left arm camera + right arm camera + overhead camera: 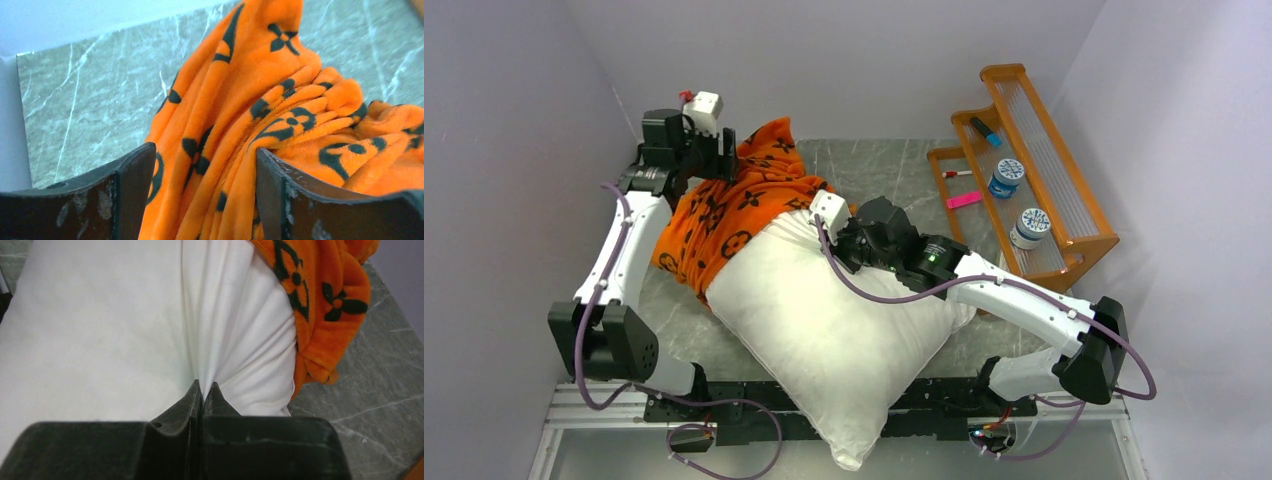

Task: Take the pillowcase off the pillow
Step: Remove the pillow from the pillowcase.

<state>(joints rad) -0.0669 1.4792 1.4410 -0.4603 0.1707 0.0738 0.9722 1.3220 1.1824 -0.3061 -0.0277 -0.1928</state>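
- The orange pillowcase (724,205) lay bunched at the far left of the marble table (894,170) and covered only the far end of the white pillow (824,320).
- The left gripper (202,152) had its jaws apart, with loose pillowcase folds between them.
- The right gripper (203,387) was closed tight on a pinch of the pillow's cloth, near the pillowcase edge.
- A wooden rack (1064,190) stood at the far right.
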